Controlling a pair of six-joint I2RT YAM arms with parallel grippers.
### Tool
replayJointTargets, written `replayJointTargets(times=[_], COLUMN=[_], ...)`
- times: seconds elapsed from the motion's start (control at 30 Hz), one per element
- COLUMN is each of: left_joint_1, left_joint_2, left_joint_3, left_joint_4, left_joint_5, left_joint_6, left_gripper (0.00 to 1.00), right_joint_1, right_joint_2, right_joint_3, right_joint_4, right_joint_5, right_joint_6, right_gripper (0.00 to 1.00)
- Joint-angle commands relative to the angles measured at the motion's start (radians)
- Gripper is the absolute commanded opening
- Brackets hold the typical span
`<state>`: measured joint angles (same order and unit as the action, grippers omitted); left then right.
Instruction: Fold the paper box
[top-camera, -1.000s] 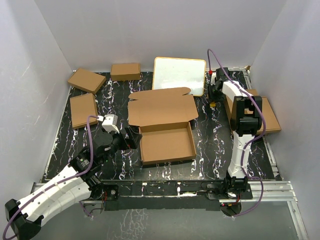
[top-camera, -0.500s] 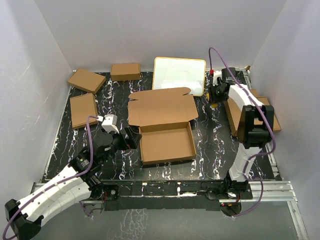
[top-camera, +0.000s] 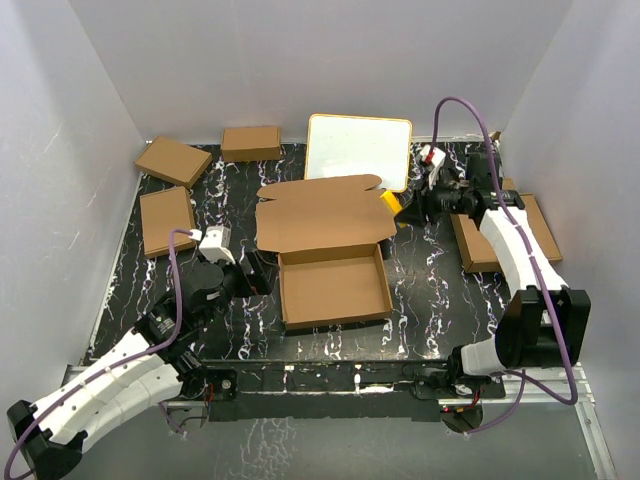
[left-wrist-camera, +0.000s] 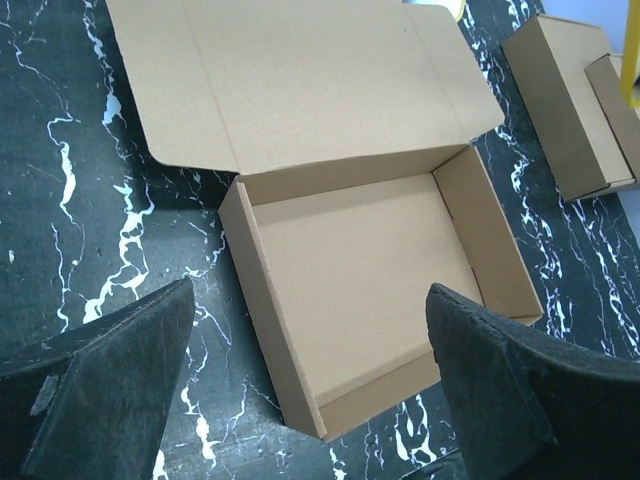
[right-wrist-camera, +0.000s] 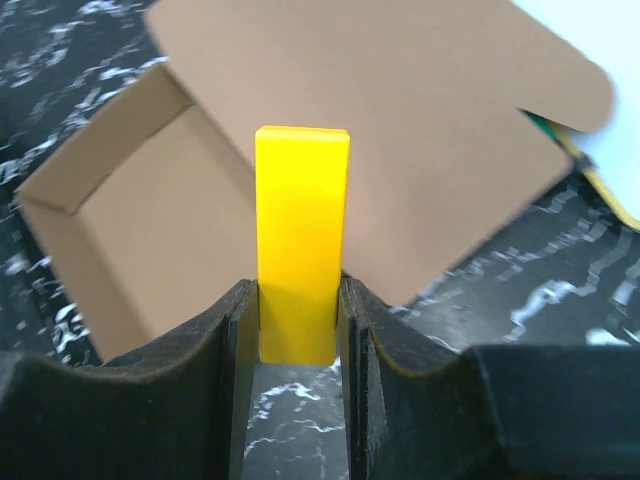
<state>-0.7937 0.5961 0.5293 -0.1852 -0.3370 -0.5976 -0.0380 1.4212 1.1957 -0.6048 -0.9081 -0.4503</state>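
The paper box (top-camera: 332, 285) lies mid-table as an open brown tray, its lid (top-camera: 322, 212) flat behind it. It also shows in the left wrist view (left-wrist-camera: 370, 270) and the right wrist view (right-wrist-camera: 170, 200). My left gripper (top-camera: 258, 272) is open and empty, at the tray's left side; its fingers (left-wrist-camera: 110, 370) straddle the tray's near left corner in the wrist view. My right gripper (top-camera: 412, 208) is shut on a yellow block (right-wrist-camera: 300, 235), held above the table just right of the lid; the block also shows in the top view (top-camera: 391, 201).
A white-faced board with a tan frame (top-camera: 358, 150) lies behind the lid. Small folded brown boxes sit at the back left (top-camera: 173, 160), (top-camera: 250, 142), (top-camera: 166, 220) and at the right (top-camera: 505, 235). White walls close in the table.
My right arm has swung forward and left from the back right, carrying the yellow block to the lid's right edge. My left gripper has stayed beside the tray.
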Motion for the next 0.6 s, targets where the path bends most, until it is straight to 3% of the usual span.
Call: replayJointTargets(times=[0.0,0.27,0.57], left_joint_1=[0.005,0.005,0.006], left_joint_2=[-0.023,-0.03,-0.007], left_joint_3=[0.053,0.051,0.042], left_joint_4=[-0.029,-0.036,-0.009], left_joint_5=[-0.038,-0.041,-0.033], left_joint_6=[0.029,0.01,0.004], left_gripper=[0.97,0.97,0.97], right_joint_1=[0.029,0.206,0.379], right_joint_2=[-0.056,-0.06,-0.01], right_joint_3=[-0.055,-0.147,-0.225], right_joint_4=[0.009,-0.066,-0.042], right_joint_5=[-0.252,-0.234,-0.049], right_joint_6=[-0.142,-0.332,-0.405], right_gripper=[0.08,0.08,0.08])
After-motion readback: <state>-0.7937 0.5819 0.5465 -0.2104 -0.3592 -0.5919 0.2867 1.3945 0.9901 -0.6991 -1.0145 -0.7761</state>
